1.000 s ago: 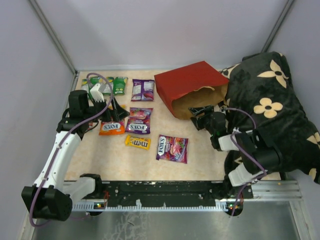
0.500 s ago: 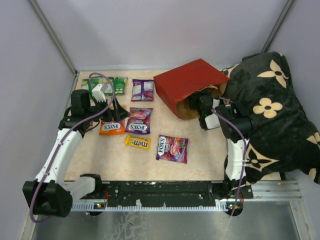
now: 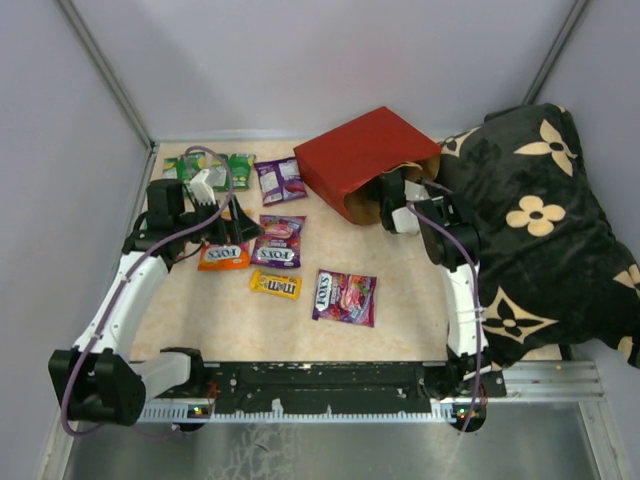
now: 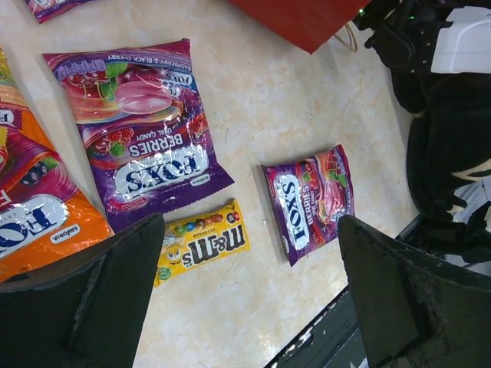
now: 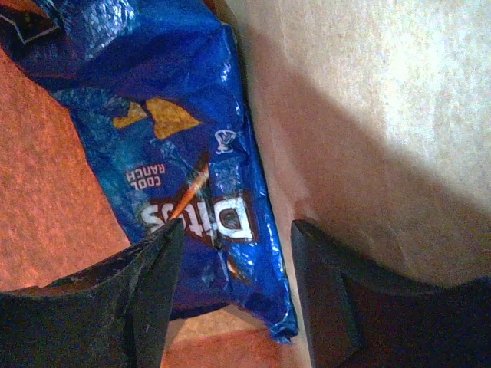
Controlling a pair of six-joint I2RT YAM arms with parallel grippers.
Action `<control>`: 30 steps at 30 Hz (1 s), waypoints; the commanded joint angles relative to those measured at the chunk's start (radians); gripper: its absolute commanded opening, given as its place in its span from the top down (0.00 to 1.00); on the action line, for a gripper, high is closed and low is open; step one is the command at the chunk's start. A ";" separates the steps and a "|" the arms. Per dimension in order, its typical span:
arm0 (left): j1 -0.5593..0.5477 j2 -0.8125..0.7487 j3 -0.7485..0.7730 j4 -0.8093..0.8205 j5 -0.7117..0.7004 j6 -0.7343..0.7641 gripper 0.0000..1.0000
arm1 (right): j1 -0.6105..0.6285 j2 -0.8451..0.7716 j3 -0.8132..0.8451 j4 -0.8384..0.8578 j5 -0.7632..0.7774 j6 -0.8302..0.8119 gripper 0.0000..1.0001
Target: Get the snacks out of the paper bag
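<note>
The paper bag [image 3: 360,158] lies on its side at the back, red outside up, mouth facing my right arm. My right gripper [image 3: 389,200] reaches into that mouth. In the right wrist view it [image 5: 238,257] is open, with its fingers on either side of the lower end of the blue Doritos bag [image 5: 173,146], which lies inside on brown paper. My left gripper [image 3: 226,226] is open and empty above the laid-out snacks: the orange packet [image 3: 223,256], the purple Fox's packet [image 3: 277,240], the yellow M&M's packet [image 4: 201,244] and another purple Fox's packet [image 4: 311,201].
A black pillow with cream flowers [image 3: 530,220] fills the right side, touching the bag. Green packets [image 3: 237,168] and a purple packet [image 3: 281,180] lie at the back left. Grey walls close in the left, back and right sides. The black rail [image 3: 330,385] runs along the near edge.
My right gripper has moved forward from outside the bag into its mouth. The bag has slid back and to the left, nudging the back purple packet. My left arm has hardly moved.
</note>
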 commanded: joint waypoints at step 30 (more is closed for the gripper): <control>0.003 0.059 -0.009 0.026 0.001 0.013 0.00 | 0.097 0.012 0.133 -0.135 -0.097 -0.023 0.28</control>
